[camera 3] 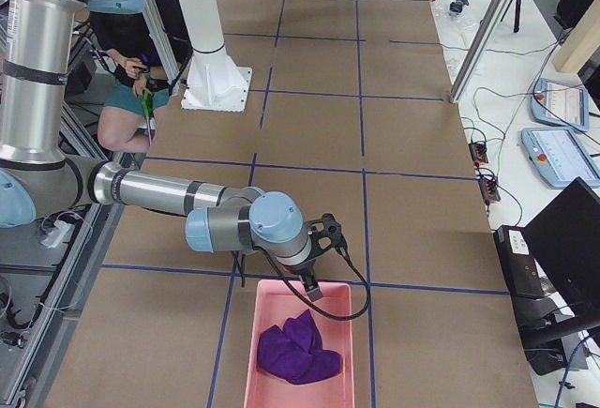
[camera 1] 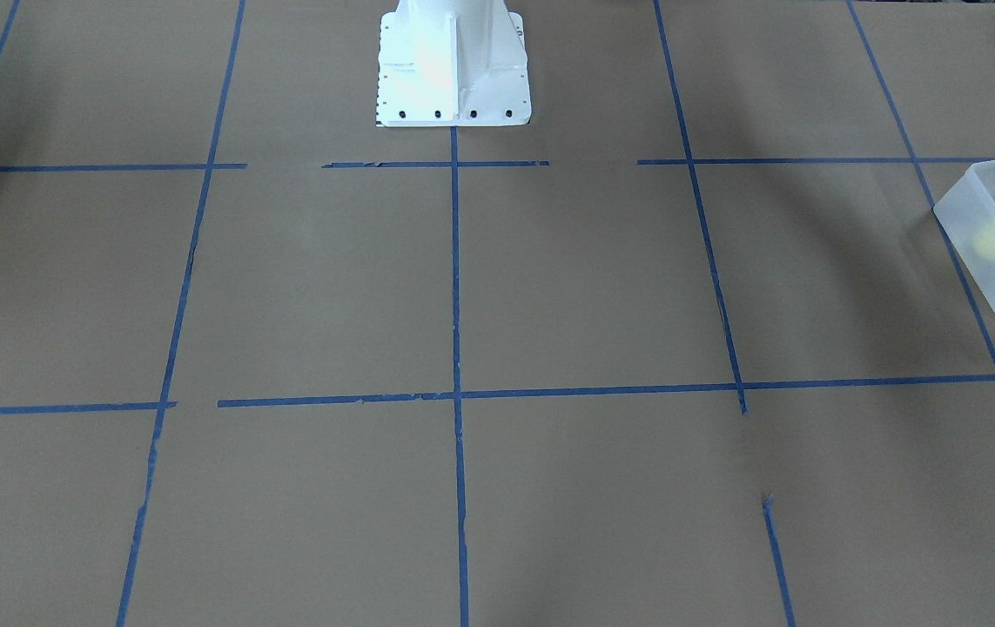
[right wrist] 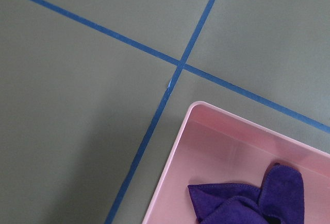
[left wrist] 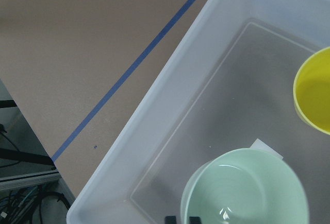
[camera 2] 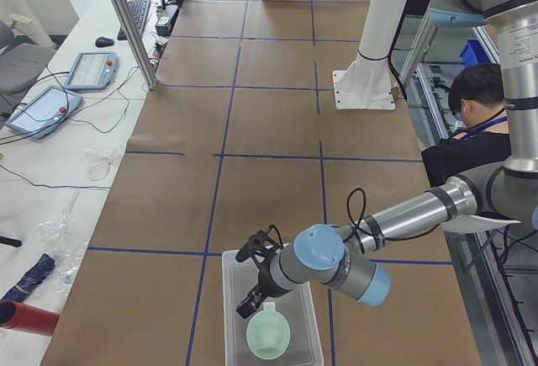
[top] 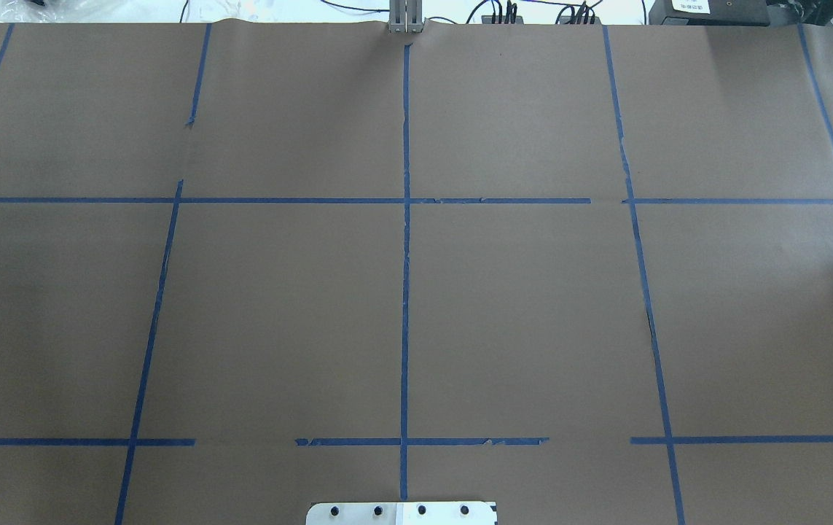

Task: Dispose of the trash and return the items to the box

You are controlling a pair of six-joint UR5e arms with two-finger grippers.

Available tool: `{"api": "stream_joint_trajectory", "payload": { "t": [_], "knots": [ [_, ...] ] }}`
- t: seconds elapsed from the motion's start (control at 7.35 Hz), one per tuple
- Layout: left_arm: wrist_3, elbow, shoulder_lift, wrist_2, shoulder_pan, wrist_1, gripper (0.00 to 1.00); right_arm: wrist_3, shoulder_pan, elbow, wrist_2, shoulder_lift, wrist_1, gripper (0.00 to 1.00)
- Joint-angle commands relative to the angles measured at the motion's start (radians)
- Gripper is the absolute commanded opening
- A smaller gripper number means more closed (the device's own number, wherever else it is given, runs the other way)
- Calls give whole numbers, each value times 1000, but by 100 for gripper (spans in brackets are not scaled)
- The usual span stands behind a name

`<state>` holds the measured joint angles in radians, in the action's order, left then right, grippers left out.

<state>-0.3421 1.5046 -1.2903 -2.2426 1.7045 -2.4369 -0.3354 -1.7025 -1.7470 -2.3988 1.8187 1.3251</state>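
Two bins, one at each end of the table [top: 518,306], sit under my arms, and I judge the sorting close to done, so the danger lies in how I leave. My left claw [camera 2: 248,282] hovers low over the box [camera 2: 229,299] at the left end. My right claw [camera 3: 323,258] hovers over the end of the bin [camera 3: 246,352] that faces the table's middle. Both claws are wide open, though only the side views show them, and my left wrist view gives just two dark specks at its bottom edge.

The box worries me most. It looks light and low-walled, and if I swing sideways before rising, a finger could hook a wall and drag or tip it, spilling both items.

The bin runs the same risk, and my cable [camera 3: 337,317] loops across its top, where it could catch the rim.

The cloth [camera 3: 298,347], which I take for the trash, lies bunched in the bin. Soft fabric snags, so a low pass could lift it out again.

The bowl [camera 2: 269,335] stands upright in the box, right under my left claw. Any dip would press its rim and could flip it.

The cup [left wrist: 314,95] is in the box just beside the bowl; I cannot tell whether they touch. It is narrow, and I judge it the easiest to knock over if the bowl shifts.
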Motion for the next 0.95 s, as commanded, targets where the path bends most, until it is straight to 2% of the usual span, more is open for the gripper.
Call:
{"api": "stream_joint_trajectory", "payload": {
  "t": [0.0, 0.14, 0.27, 0.41, 0.68, 0.82],
  "knots": [
    [278, 205, -9, 8, -67, 136, 100, 232, 56, -70, -5, 2, 2, 98],
    [326, 303, -15, 8, -107, 230, 100, 296, 81, -86, -17, 2, 0, 98],
    [339, 354, -33, -5, -130, 342, 100, 350, 99, -98, -23, 2, -1, 99],
    [369, 345, -46, -97, -132, 433, 100, 349, 113, -100, -57, 1, 0, 100],
    [364, 338, -72, -95, -135, 731, 100, 346, 192, -97, -62, 2, 20, 100],
    [362, 333, -69, -91, -132, 761, 100, 348, 205, -100, -65, 1, 105, 100]
  ]
}}
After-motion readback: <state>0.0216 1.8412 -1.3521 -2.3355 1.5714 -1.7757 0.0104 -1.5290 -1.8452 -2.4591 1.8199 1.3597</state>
